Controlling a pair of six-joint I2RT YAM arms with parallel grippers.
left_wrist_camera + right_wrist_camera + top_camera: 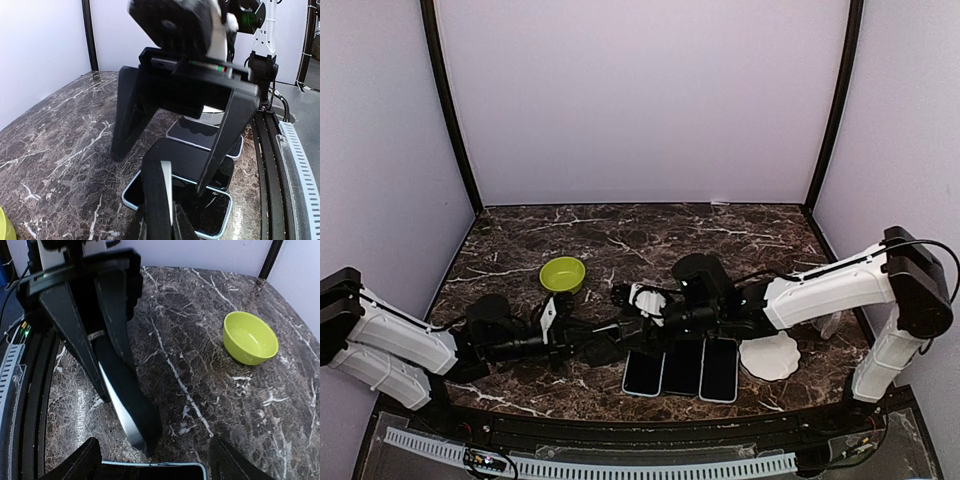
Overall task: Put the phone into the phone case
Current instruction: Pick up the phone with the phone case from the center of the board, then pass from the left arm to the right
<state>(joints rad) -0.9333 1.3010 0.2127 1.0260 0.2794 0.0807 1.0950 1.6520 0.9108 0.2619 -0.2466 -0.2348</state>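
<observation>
Left gripper (161, 226): clamped on a thin dark phone (127, 405), which was held on edge and tilted, well above the table (720, 240).
Right gripper (157, 465): fingers spread wide with nothing between them. It faced the left gripper across the phone, well above the row of slabs.
Row on table: three flat slabs lay close side by side near the front edge. They were a blue-rimmed slab (644, 373), a dark slab (682, 368) and a pale-rimmed slab (720, 368).
Case: could not tell for certain which slab it was. The blue-rimmed slab, lying nearest the held phone, looked likeliest.
Bystanders: a green bowl (562, 274) sat well apart, behind and to the left. A white mat (770, 357) lay just right of the row. Neither was in the way.
Step in hand (judged): bringing the phone over the case, perhaps with the right gripper taking or steadying it.
How to do it well: turn the phone from edge-on to flat before lowering it, and line its long side up with the case. Seat one short end under the lip first, then press the other end down. The right gripper would best pin the case by its rim so it cannot skate on the marble, keeping its open fingers clear of the left's.
Risk: a phone held by its thin edges could pivot. The slabs lay so close that one nudge would shift the row.
</observation>
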